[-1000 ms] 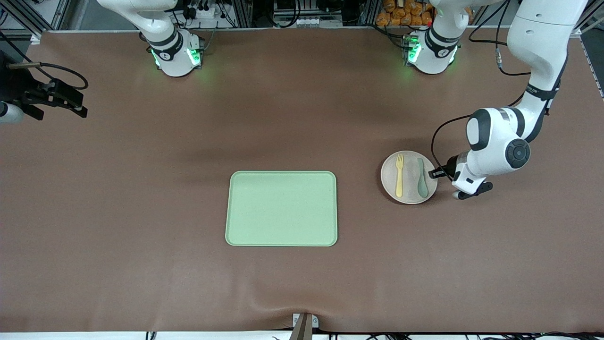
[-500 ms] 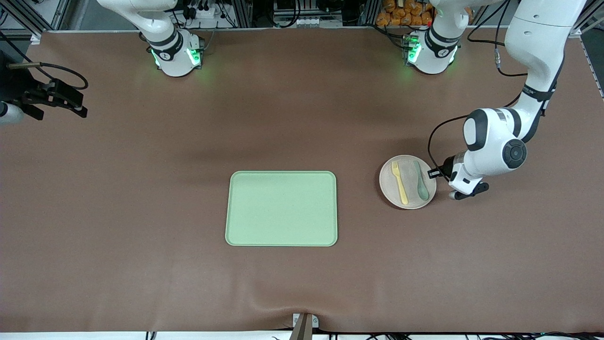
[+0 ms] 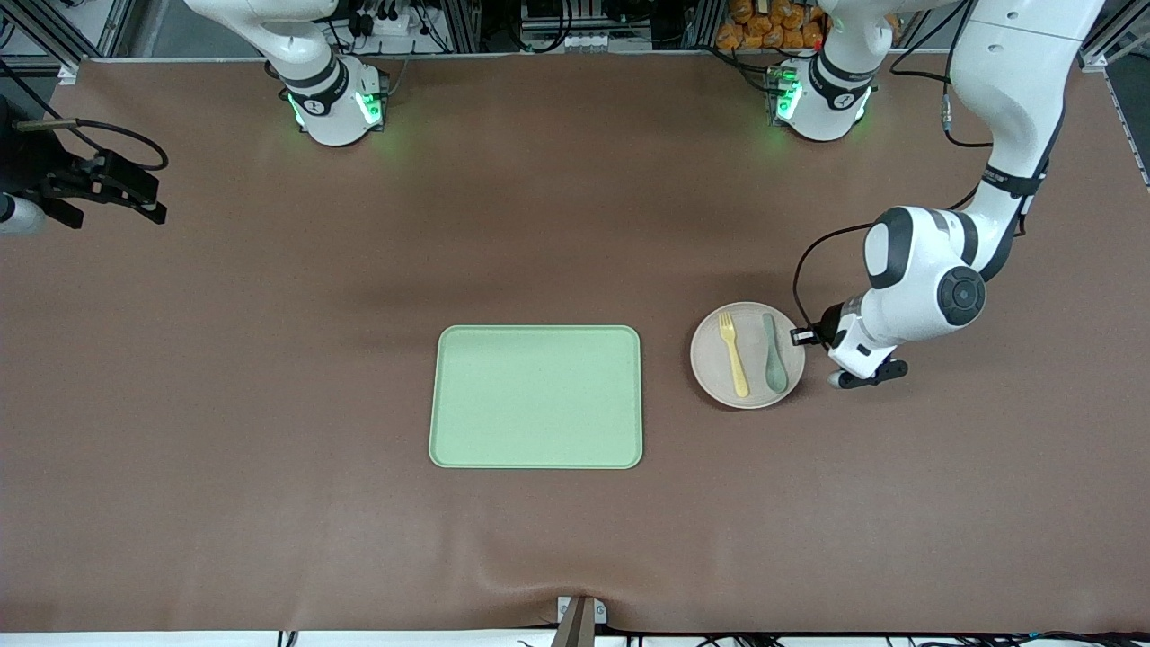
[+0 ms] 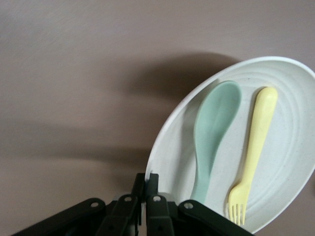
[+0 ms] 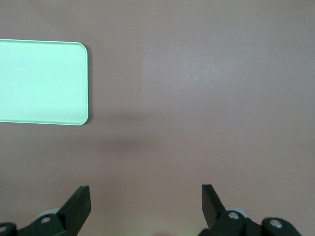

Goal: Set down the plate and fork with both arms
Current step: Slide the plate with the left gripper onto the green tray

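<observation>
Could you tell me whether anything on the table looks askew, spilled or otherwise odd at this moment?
Nothing is spilled or damaged. The plate looks tilted in the left wrist view, pinched at its rim by the left gripper, with the fork and a spoon lying loose on it. The right gripper waits open.

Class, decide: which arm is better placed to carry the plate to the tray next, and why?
The left. The left gripper is already shut on the plate rim, with fork and spoon aboard, beside the tray. The right gripper waits open at the table's right-arm end.
</observation>
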`<move>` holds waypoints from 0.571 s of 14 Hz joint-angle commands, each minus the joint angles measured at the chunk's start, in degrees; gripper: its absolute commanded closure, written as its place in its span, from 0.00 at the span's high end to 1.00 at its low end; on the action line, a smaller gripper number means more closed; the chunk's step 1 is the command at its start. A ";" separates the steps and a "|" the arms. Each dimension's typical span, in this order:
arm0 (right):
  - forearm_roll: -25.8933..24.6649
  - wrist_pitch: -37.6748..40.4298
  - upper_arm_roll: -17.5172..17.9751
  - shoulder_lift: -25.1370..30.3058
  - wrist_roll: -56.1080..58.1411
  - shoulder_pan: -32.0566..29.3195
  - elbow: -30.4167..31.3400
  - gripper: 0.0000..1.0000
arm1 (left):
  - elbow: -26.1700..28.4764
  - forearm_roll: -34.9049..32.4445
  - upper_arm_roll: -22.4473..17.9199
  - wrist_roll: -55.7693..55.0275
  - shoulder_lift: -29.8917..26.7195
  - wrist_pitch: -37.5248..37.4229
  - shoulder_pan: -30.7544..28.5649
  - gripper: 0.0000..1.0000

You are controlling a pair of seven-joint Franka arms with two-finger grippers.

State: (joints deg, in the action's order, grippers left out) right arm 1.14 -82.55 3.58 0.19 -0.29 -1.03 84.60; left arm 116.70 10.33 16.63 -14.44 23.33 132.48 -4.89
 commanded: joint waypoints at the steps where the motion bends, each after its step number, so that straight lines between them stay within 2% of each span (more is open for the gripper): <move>1: 0.53 0.28 0.72 0.33 0.91 -1.35 0.04 1.00 | -6.12 0.92 2.52 1.35 -0.48 -4.94 -0.38 0.00; 4: 0.62 0.28 0.72 0.33 0.91 -1.35 0.04 1.00 | -11.22 0.83 5.59 1.08 0.75 -6.27 1.11 0.00; 8: 0.62 0.19 0.72 0.33 0.91 -1.35 0.04 1.00 | -21.05 -0.05 5.52 0.11 8.64 -6.27 9.00 0.00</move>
State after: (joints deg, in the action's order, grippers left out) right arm 1.14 -82.54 3.58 0.19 -0.29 -1.03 84.61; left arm 102.90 10.33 22.40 -14.45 25.79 127.44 0.56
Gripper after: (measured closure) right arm 0.000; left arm 0.956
